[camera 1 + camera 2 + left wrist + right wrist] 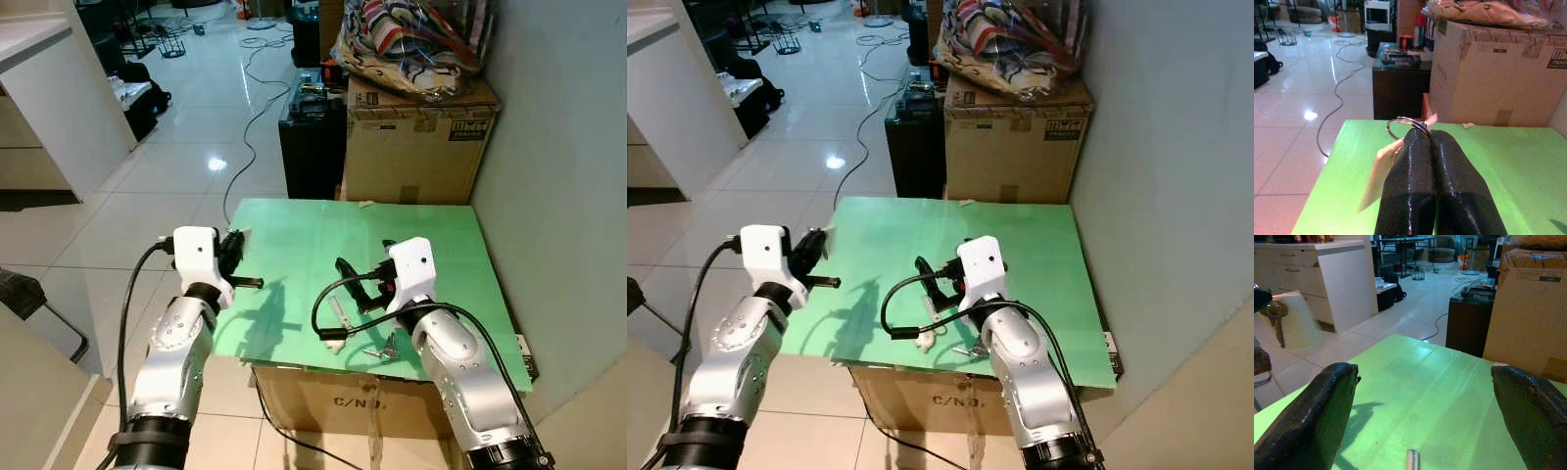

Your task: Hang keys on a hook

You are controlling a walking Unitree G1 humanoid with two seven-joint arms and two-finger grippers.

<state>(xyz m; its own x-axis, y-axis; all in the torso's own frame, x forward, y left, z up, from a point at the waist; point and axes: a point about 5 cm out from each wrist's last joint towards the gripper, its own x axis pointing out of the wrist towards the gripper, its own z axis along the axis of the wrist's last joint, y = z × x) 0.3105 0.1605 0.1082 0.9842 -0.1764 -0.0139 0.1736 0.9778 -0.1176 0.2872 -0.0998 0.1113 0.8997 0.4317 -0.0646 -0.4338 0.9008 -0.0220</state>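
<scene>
Looking through the left eye view, I see my left tool [233, 250] at the near left edge of the green-topped table [294, 235], and my right tool [350, 284] high over its front, a second bunch of keys [383, 348] lying beside that arm. Left wrist view: fingers [1410, 191] clenched together on a silver key ring [1405, 128] with its pale paper tag [1378, 176]. Right wrist view: fingers [1312, 421] spread wide, grasping nothing; the held brass keys [1274, 316] hang beyond.
</scene>
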